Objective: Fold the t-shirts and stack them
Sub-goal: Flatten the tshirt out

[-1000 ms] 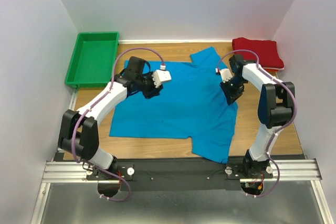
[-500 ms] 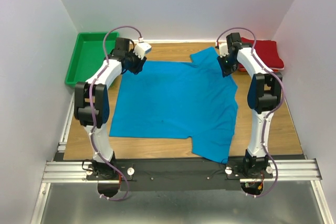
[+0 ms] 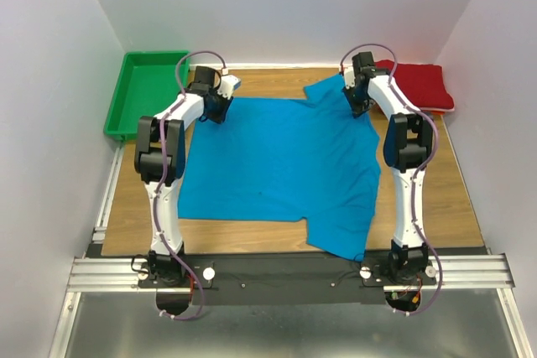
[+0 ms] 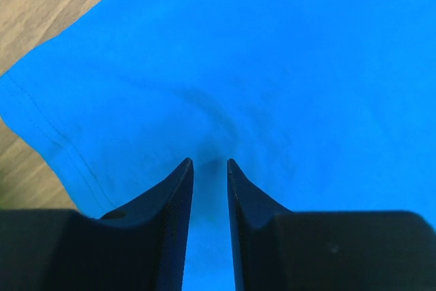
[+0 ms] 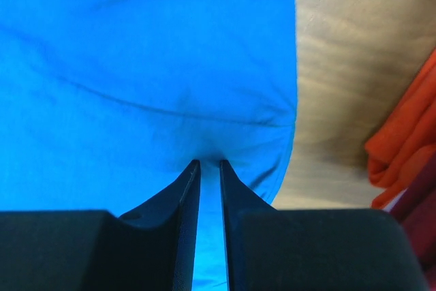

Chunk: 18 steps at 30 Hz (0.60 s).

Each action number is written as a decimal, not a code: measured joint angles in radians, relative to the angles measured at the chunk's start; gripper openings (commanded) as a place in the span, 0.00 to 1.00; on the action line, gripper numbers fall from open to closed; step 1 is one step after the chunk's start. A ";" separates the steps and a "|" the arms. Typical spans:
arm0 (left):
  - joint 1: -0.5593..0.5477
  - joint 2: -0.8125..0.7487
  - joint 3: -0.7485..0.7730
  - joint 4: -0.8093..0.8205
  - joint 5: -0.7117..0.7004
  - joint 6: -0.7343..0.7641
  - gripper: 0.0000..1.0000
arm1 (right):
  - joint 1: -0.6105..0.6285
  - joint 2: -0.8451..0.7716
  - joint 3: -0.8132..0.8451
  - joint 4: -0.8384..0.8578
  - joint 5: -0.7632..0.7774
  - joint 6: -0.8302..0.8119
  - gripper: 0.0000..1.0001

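Note:
A bright blue t-shirt (image 3: 277, 157) lies spread flat on the wooden table, one sleeve hanging toward the near edge. My left gripper (image 3: 215, 108) presses down on its far left corner, near the hem (image 4: 48, 127). The jaws (image 4: 210, 161) stand narrowly apart with blue cloth puckering between the tips. My right gripper (image 3: 361, 100) presses on the far right corner by the sleeve. Its jaws (image 5: 206, 161) are closer together, with a strip of blue cloth (image 5: 136, 46) between them and creases running to the tips. A dark red t-shirt (image 3: 419, 85) lies folded at the back right.
A green plastic tray (image 3: 147, 90) stands at the back left, just beyond the left gripper. White walls close in the table on three sides. Bare wood (image 3: 445, 190) shows right of the blue shirt, and the red cloth (image 5: 405, 148) lies close to the right gripper.
Both arms have swung from the shirt's middle out to its far corners and come down onto the cloth. Both pairs of jaws have narrowed.

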 measured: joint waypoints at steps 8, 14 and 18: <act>0.000 0.176 0.244 -0.060 -0.080 -0.006 0.30 | 0.008 0.085 0.135 0.032 0.077 -0.003 0.25; 0.002 0.256 0.388 -0.101 -0.093 -0.005 0.44 | 0.008 0.159 0.249 0.074 0.137 -0.016 0.37; 0.006 0.239 0.373 -0.118 -0.043 -0.011 0.90 | 0.008 0.156 0.256 0.081 0.132 -0.027 0.55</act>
